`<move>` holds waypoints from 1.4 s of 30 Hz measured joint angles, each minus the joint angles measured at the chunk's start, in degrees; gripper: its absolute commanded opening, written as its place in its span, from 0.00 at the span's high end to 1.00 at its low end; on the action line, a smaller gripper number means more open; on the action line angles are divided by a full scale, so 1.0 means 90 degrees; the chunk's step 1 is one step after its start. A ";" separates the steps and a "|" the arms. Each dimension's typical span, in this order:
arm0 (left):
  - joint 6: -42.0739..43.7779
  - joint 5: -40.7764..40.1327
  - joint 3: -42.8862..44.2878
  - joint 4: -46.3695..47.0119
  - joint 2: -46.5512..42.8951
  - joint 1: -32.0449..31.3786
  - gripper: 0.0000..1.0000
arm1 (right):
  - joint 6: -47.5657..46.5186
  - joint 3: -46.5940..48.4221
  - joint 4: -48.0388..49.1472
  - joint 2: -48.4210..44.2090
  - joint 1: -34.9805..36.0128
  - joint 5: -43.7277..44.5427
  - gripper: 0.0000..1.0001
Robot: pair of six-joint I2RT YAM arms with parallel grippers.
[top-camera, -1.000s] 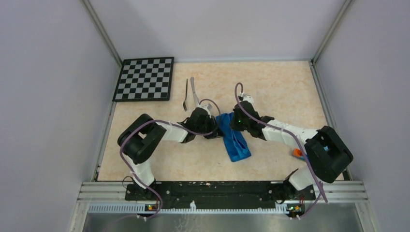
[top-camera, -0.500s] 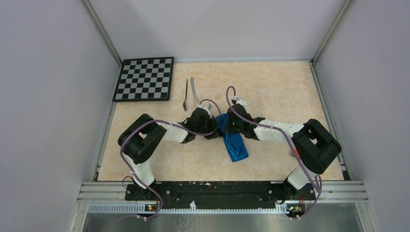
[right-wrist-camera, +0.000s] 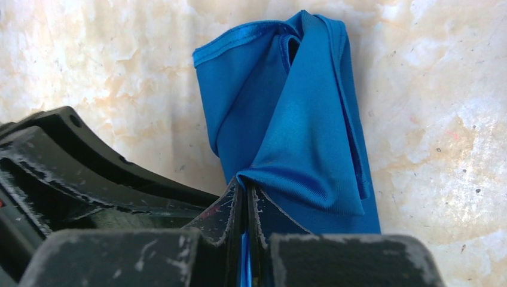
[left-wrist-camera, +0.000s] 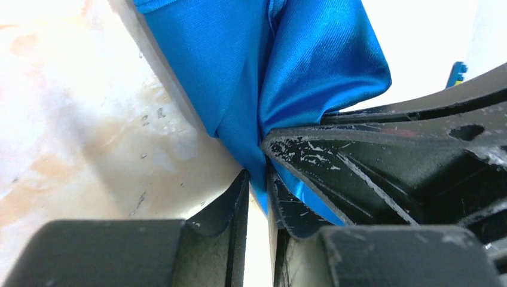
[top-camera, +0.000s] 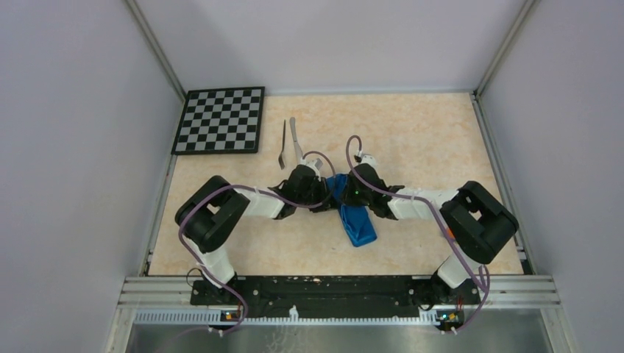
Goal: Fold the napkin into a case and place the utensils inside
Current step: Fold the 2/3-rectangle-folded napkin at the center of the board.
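The bright blue napkin (top-camera: pixel 358 224) lies bunched into a narrow, creased strip at the table's middle, running toward the near edge. My left gripper (top-camera: pixel 329 197) and right gripper (top-camera: pixel 346 193) meet almost tip to tip at its far end. In the left wrist view, the left gripper (left-wrist-camera: pixel 258 185) is slightly open around a thin edge of the napkin (left-wrist-camera: pixel 239 72). In the right wrist view, the right gripper (right-wrist-camera: pixel 245 191) is shut on a raised fold of the napkin (right-wrist-camera: pixel 287 119). The utensils lie side by side further back, to the left: a dark fork (top-camera: pixel 282 145) and a pale knife (top-camera: pixel 296 140).
A black-and-white checkerboard (top-camera: pixel 221 120) lies at the back left corner. Grey walls with metal rails close the table on three sides. Both forearms lie low across the table on either side of the napkin.
My right arm has moved slightly left and down, bringing its gripper a little closer to the left one. The napkin's far end has drawn in and the strip is narrower. The left arm has barely moved.
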 measured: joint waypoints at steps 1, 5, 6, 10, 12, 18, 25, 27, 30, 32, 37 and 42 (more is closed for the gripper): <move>0.0049 -0.0044 -0.0027 -0.0083 -0.0073 0.0000 0.67 | -0.0019 -0.0041 0.0051 0.0000 -0.0012 -0.0039 1.00; 0.0250 -0.0112 -0.0192 -0.0240 -0.0423 -0.0002 0.35 | -0.0170 -0.0131 0.0129 0.0000 -0.0053 -0.0143 1.00; 0.0270 -0.0112 -0.0287 -0.0255 -0.0576 -0.0005 0.31 | -0.0189 -0.0131 0.0146 0.0000 -0.0068 -0.0163 1.00; 0.0321 -0.0061 -0.0413 -0.0345 -0.0833 -0.0036 0.26 | -0.0223 -0.0180 0.0277 0.0000 -0.0136 -0.0335 1.00; 0.0316 -0.0097 -0.0379 -0.0376 -0.0826 -0.0114 0.29 | -0.0206 -0.0211 0.0323 0.0000 -0.0165 -0.0420 1.00; 0.0233 -0.0381 0.0087 -0.0765 -0.0488 -0.0522 0.42 | -0.0029 -0.0211 0.0376 0.0000 -0.0323 -0.0622 1.00; -0.0019 -0.0821 0.0294 -0.0908 -0.0238 -0.0602 0.70 | 0.0114 -0.0209 0.0386 0.0000 -0.0386 -0.0969 0.95; -0.0087 -0.0882 0.0301 -0.0918 -0.0209 -0.0602 0.73 | 0.0112 -0.0209 0.0384 -0.0002 -0.0420 -0.1144 0.80; -0.0131 -0.0981 0.0299 -0.0920 -0.0197 -0.0605 0.77 | 0.0058 -0.0211 0.0350 -0.0053 -0.0656 -0.1630 0.58; -0.0175 -0.1008 0.0265 -0.0865 -0.0197 -0.0605 0.78 | 0.0002 -0.0211 0.0279 -0.0182 -0.0833 -0.1994 0.46; -0.0243 -0.0991 0.0219 -0.0772 -0.0185 -0.0605 0.81 | -0.0299 -0.0214 0.0087 -0.0833 -0.1156 -0.2514 0.34; -0.0243 -0.0993 0.0214 -0.0763 -0.0185 -0.0605 0.82 | -0.0580 -0.0187 0.0044 -0.1137 -0.1406 -0.2827 0.29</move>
